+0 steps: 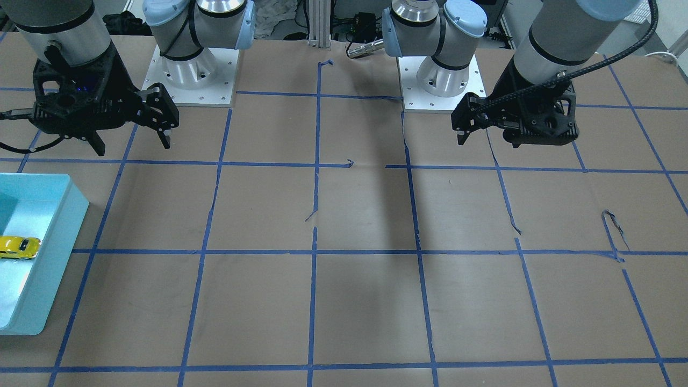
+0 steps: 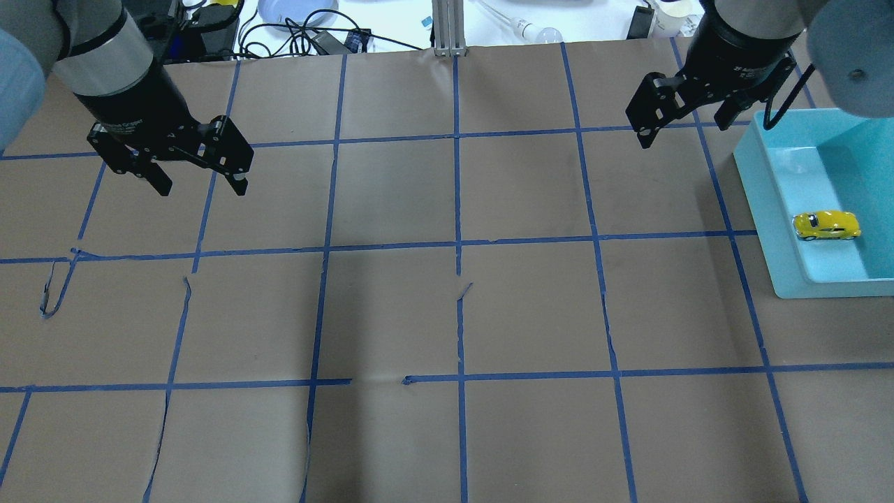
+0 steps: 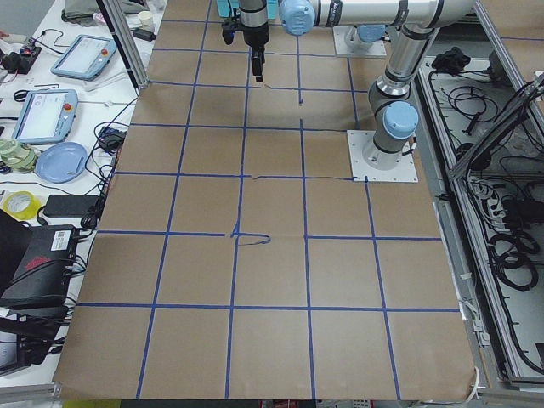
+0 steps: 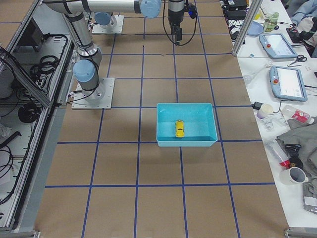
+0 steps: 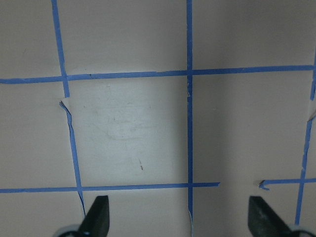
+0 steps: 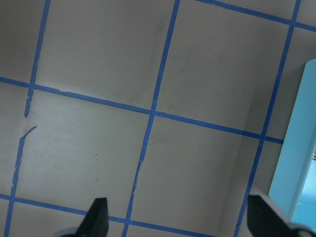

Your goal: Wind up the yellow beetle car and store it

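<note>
The yellow beetle car (image 2: 826,225) lies inside a light-blue bin (image 2: 768,209) at the table's right side. It also shows in the front view (image 1: 19,247) and in the right side view (image 4: 180,129). My right gripper (image 2: 684,133) hangs open and empty above the table, up and to the left of the bin. Its wrist view shows its open tips (image 6: 178,215) over bare paper, with the bin's edge (image 6: 301,148) at the right. My left gripper (image 2: 202,185) hangs open and empty over the far left of the table, with only paper under it (image 5: 180,215).
Brown paper with a blue tape grid (image 2: 457,244) covers the table. The two arm bases (image 1: 196,70) stand on white plates at the robot's edge. Cables, tablets and clutter lie on the benches beyond the table's ends (image 3: 51,110).
</note>
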### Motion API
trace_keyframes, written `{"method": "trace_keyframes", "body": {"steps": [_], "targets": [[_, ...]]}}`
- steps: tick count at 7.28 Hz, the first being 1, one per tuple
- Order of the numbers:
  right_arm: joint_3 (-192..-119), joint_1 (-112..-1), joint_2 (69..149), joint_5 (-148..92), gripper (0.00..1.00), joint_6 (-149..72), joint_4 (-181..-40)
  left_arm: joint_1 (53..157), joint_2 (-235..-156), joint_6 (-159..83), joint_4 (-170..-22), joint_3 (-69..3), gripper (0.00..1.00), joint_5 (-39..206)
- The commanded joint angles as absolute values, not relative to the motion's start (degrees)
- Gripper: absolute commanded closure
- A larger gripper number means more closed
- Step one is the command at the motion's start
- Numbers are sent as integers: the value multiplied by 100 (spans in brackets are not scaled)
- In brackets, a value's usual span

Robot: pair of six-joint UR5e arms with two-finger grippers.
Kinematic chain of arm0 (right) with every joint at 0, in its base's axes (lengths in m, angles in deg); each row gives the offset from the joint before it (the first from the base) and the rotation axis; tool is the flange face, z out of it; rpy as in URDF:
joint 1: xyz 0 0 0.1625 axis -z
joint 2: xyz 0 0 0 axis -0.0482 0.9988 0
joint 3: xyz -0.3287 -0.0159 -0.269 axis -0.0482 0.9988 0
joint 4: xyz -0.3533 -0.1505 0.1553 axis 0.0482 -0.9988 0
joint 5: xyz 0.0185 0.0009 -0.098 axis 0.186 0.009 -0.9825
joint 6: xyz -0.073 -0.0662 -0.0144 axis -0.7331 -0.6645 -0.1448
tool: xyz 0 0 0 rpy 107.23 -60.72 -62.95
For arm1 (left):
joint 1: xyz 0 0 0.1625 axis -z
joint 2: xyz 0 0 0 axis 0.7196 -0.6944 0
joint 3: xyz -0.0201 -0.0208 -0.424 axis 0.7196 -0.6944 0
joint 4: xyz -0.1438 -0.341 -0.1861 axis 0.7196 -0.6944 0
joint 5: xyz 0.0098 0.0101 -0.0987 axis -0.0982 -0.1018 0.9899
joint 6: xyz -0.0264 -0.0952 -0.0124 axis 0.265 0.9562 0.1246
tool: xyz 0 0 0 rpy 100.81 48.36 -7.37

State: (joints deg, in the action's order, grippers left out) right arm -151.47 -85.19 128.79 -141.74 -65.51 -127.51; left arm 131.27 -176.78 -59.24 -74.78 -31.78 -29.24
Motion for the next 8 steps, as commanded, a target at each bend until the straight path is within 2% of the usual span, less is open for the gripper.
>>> {"method": "trace_keyframes", "body": {"steps": [1, 8], "targets": [[-15136, -8792, 12882, -14221, 0, -5682, -12757, 13119, -17680, -5933, -7482, -3178, 0, -2930], [-15135, -8864, 12873, -14256, 0, -5548, -12748, 13127, -17715, -5924, -7482, -3187, 0, -2931]]}}
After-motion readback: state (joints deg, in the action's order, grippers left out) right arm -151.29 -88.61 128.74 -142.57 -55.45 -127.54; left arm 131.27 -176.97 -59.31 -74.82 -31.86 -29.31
